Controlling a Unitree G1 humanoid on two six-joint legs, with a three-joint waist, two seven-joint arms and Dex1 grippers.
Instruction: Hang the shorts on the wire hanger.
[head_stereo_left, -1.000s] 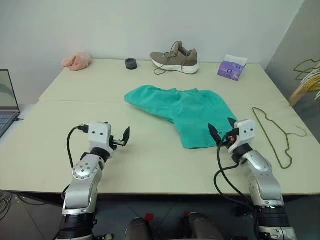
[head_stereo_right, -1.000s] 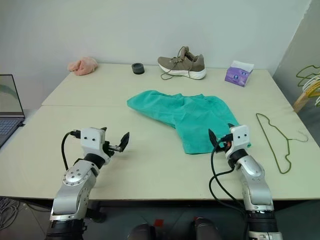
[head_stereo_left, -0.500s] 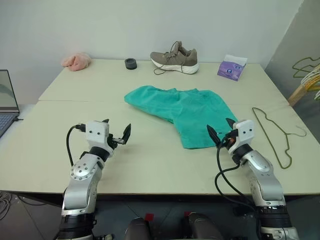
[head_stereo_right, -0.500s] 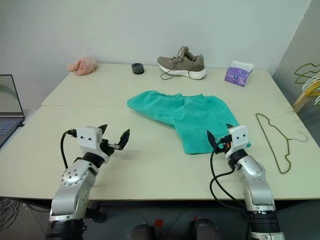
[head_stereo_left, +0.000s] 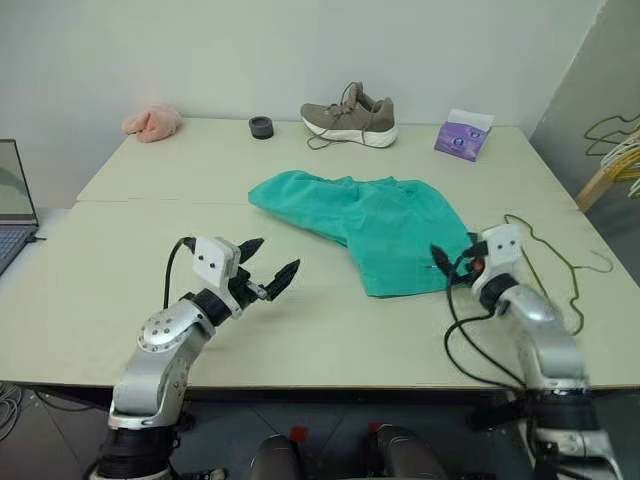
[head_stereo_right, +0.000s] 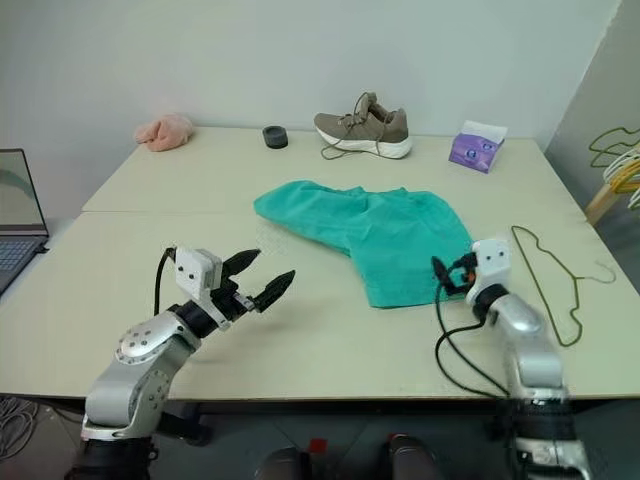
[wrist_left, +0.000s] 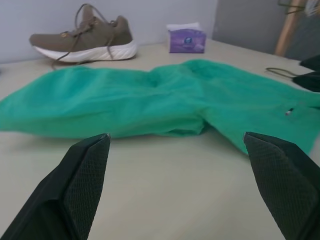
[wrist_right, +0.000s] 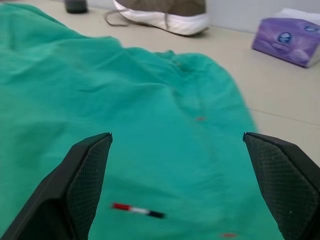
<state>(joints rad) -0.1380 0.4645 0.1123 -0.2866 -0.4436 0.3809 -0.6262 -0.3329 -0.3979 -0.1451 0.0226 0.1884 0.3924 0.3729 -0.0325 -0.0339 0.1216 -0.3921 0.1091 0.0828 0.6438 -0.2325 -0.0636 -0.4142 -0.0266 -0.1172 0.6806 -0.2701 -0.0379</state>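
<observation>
The teal-green shorts (head_stereo_left: 360, 222) lie flat in the middle of the table. The thin olive wire hanger (head_stereo_right: 537, 283) lies flat to their right, partly behind my right arm. My left gripper (head_stereo_left: 272, 256) hovers open over bare table to the left of the shorts, pointing toward them. In the left wrist view its fingers (wrist_left: 85, 170) frame the shorts (wrist_left: 150, 100). My right gripper (head_stereo_left: 455, 252) is open at the shorts' near right corner, between shorts and hanger. In the right wrist view it (wrist_right: 177, 145) stands low over the green cloth (wrist_right: 125, 100). Neither gripper holds anything.
Along the table's far edge stand a grey shoe (head_stereo_left: 350, 115), a purple tissue pack (head_stereo_left: 462, 135), a small black round object (head_stereo_left: 262, 126) and a pink cloth lump (head_stereo_left: 153, 122). A laptop (head_stereo_left: 12, 200) sits at far left. Bunched hangers (head_stereo_left: 615, 150) hang off the table's right.
My left gripper swung right toward the shorts and rose a little. My right gripper moved right and forward along the shorts' corner, nearer the hanger. Both stayed open.
</observation>
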